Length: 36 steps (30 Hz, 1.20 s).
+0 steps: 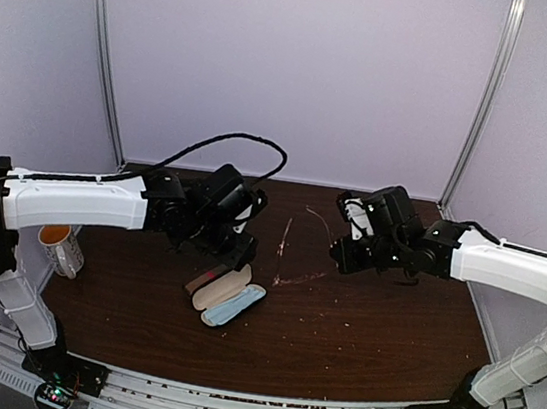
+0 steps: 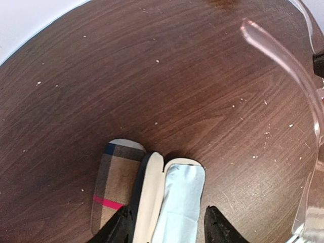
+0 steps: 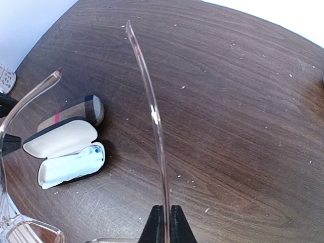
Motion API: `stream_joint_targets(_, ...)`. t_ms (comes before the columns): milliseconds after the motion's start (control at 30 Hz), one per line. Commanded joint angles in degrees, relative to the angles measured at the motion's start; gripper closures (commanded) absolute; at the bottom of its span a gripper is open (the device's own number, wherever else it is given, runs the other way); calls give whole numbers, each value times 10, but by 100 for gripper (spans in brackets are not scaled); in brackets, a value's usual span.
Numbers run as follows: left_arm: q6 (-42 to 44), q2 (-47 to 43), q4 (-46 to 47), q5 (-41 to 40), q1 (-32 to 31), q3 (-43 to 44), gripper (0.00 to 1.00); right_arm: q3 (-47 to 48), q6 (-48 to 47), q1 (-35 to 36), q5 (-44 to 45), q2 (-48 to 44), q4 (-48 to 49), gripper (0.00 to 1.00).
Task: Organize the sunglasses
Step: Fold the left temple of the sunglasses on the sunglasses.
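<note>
- Currently, the brown wood surface (image 1: 389,321), speckled with crumbs, fills mid-frame in the top view.
- Left tool (image 2: 168,216): fingers spread wide, gripping nothing, above the open case (image 3: 61,139) at bottom centre of its wrist view. The case has a cream lid and a pale blue cloth inside.
- Right tool (image 3: 163,215): pinched tight on one temple arm.
- Plaid case (image 3: 76,114): closed, just beside the open one.
- Sunglasses (image 3: 154,116): the held temple runs up frame centre, with a lens at lower left.

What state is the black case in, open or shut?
Open. Its cream lid is flipped back, and a blue cloth shows inside.
</note>
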Motion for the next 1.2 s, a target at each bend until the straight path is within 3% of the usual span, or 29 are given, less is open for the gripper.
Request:
stream_joint_targets(0, 12, 21, 23, 16, -13, 23, 49, 22, -9, 19, 19, 10, 2, 100)
stream_joint_targets(833, 47, 91, 41, 57, -35, 51, 53, 69, -7, 35, 38, 47, -10, 100)
stream_joint_targets(1167, 168, 128, 26, 67, -72, 83, 56, 99, -21, 34, 35, 65, -34, 100)
